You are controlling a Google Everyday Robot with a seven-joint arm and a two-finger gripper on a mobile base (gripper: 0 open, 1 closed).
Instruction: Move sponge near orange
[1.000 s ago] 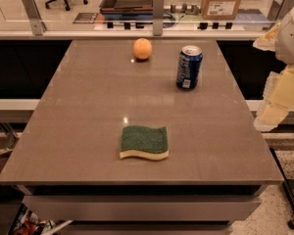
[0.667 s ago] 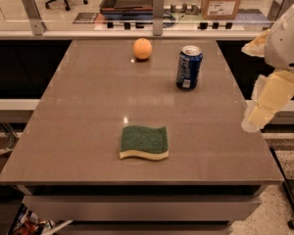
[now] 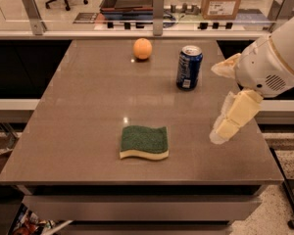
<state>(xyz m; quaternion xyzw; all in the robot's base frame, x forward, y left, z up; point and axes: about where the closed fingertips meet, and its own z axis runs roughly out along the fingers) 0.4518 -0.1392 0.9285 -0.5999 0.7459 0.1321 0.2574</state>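
Note:
The sponge (image 3: 144,142) lies flat on the brown table (image 3: 78,111) near its front edge, dark green top up over pale yellow foam. The orange (image 3: 142,48) sits at the far side of the table, left of centre. My gripper (image 3: 216,103) hangs above the table's right side, to the right of the sponge and a little farther back. Its pale fingers (image 3: 233,117) are spread apart and hold nothing. It touches neither the sponge nor the orange.
A blue drink can (image 3: 188,67) stands upright to the right of the orange, just left of my gripper. A railing with posts (image 3: 158,6) runs behind the table. A cardboard box (image 3: 223,0) stands beyond it.
My gripper has moved left, from beyond the table's right edge to over its right side, closer to the sponge. The sponge, orange and can have not moved.

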